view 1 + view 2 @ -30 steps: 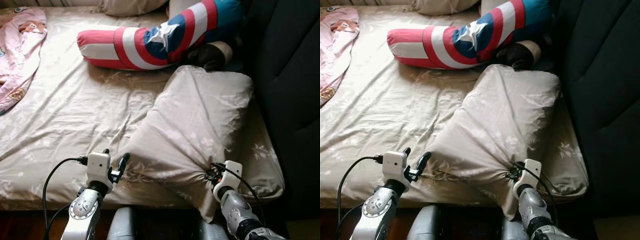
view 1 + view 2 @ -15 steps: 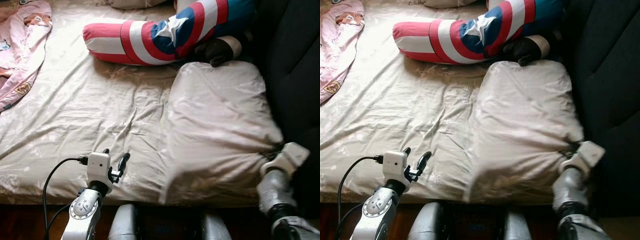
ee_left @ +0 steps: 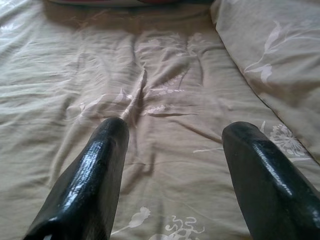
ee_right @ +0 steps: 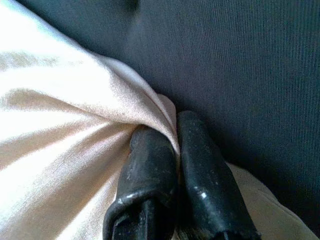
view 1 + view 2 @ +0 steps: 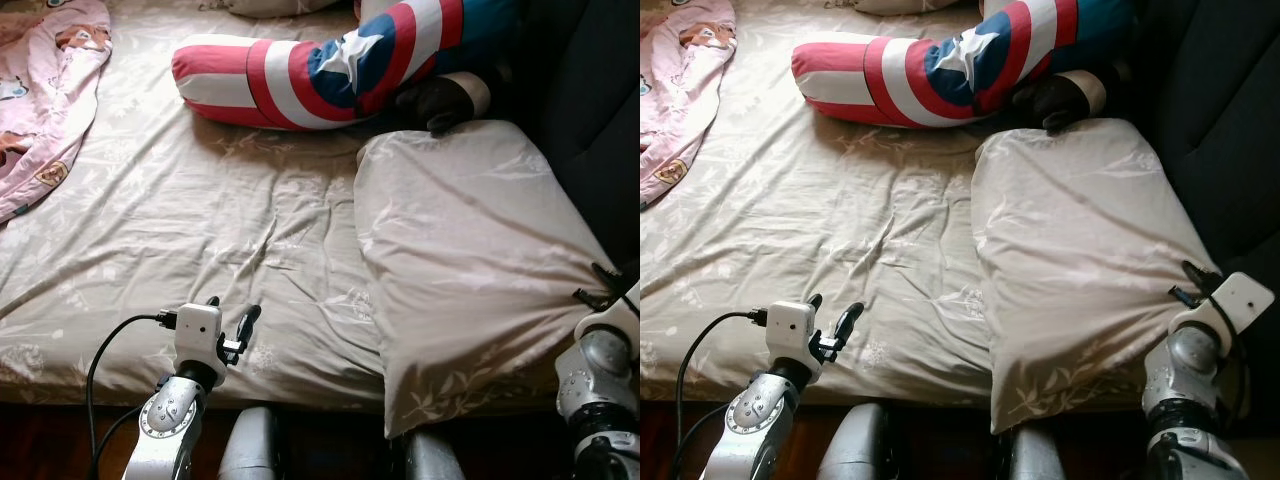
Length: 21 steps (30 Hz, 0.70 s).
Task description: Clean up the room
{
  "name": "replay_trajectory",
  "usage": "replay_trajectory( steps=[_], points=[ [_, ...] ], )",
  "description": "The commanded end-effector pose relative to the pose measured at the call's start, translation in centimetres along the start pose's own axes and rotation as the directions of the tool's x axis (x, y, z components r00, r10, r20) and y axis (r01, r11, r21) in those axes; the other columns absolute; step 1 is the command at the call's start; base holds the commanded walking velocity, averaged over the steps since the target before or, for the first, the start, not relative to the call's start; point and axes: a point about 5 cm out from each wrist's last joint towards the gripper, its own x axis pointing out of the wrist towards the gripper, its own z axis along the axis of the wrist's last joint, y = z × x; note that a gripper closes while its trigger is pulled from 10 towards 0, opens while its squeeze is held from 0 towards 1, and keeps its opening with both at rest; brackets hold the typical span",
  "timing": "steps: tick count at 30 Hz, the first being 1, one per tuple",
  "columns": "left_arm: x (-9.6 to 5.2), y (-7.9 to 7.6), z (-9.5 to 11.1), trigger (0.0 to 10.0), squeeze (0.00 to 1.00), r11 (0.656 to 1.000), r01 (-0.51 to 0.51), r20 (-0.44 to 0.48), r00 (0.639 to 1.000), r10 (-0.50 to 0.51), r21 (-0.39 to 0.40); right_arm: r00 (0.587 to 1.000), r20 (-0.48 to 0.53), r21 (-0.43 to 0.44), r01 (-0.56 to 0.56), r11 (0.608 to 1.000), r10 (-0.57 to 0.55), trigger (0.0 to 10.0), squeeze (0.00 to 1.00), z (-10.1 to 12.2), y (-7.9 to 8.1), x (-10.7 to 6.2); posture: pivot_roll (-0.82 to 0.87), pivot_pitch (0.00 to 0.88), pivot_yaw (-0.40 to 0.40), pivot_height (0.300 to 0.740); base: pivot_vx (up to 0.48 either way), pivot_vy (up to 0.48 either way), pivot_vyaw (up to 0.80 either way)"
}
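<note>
A beige floral pillow (image 5: 470, 260) lies on the right side of the bed, against the dark headboard (image 5: 600, 120). My right gripper (image 5: 1196, 285) is shut on the pillow's near right corner; in the right wrist view the cloth (image 4: 75, 125) is pinched between the two fingers (image 4: 150, 170). My left gripper (image 5: 232, 318) hovers open over the bed's near edge, left of the pillow, with only the sheet (image 3: 165, 105) between its fingers.
A red, white and blue star-patterned long cushion (image 5: 330, 70) lies across the far bed, a dark object (image 5: 445, 100) at its right end. A pink garment (image 5: 45, 90) sits at the far left. Another beige pillow (image 5: 280, 6) is at the top edge.
My right gripper has pulled the pillow's corner to the right, toward the headboard, so the pillow now lies straight along the bed's right side. The left arm has stayed in place.
</note>
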Motion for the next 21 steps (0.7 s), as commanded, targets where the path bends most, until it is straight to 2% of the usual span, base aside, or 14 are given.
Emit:
replay_trajectory(
  steps=[1,4,9,21],
  points=[
    [-0.5,0.2,-0.7,10.0,0.0,1.0,0.003,-0.031,1.0,-0.003,0.024,0.995,-0.077,0.041,0.067,0.997,-0.064,0.0,0.0,-1.4,-1.6,0.0,0.09,0.218,-0.013,0.645,0.0,0.0,0.0],
    [-0.4,0.3,-0.6,10.0,0.0,1.0,0.003,-0.031,1.0,-0.002,0.026,0.989,-0.126,0.05,0.079,0.996,-0.072,0.0,0.0,-2.2,-2.0,0.0,0.09,0.219,-0.011,0.645,0.0,0.0,0.0],
    [-0.3,0.3,-0.6,10.0,0.0,1.0,0.006,-0.03,1.0,-0.005,0.024,0.988,-0.132,0.06,0.083,0.995,-0.075,0.0,0.0,-2.0,-2.3,0.1,0.08,0.223,-0.012,0.645,0.0,0.0,0.0],
    [-0.3,0.1,-0.6,10.0,0.0,1.0,0.008,-0.028,1.0,-0.008,0.023,0.981,-0.186,0.076,0.061,0.995,-0.046,0.0,0.0,-3.3,-1.8,-0.5,0.09,0.227,-0.01,0.645,0.0,0.0,0.0]
  ],
)
